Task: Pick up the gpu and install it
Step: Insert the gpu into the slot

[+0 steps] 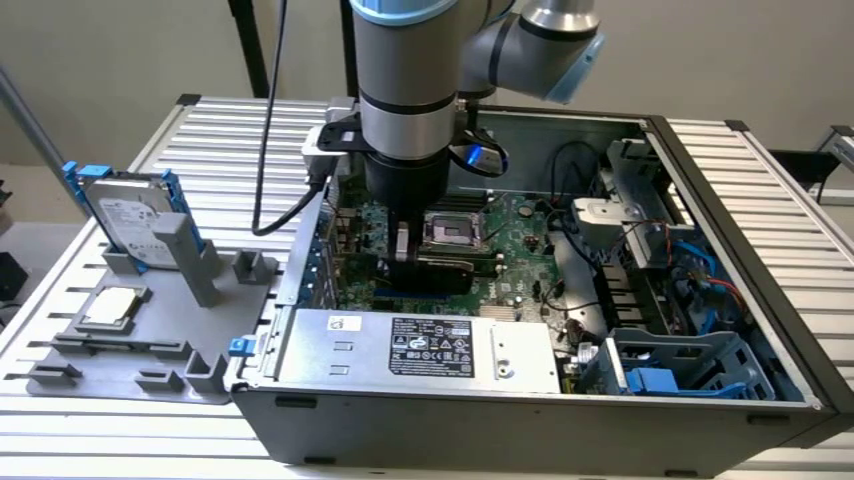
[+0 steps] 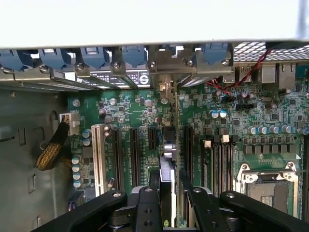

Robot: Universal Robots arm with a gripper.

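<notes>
We see a slatted metal table (image 1: pixel 774 190), an open computer case (image 1: pixel 534 420) centre-right, a grey parts tray (image 1: pixel 147 360) lower left.

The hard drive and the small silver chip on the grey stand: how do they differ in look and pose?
The hard drive stands upright on edge in a blue frame; the chip lies flat with no frame. The hard drive is a larger rectangle; the chip is a small square. Both are silver and sit on the grey stand, outside the computer case.

Exterior view: high, angled down, takes in whole open computer case (image 1: pixel 534 400). Wrist view: close, looking down the claw (image 2: pixel 169 193) onto the motherboard (image 2: pixel 145 116), which both views share.
</notes>
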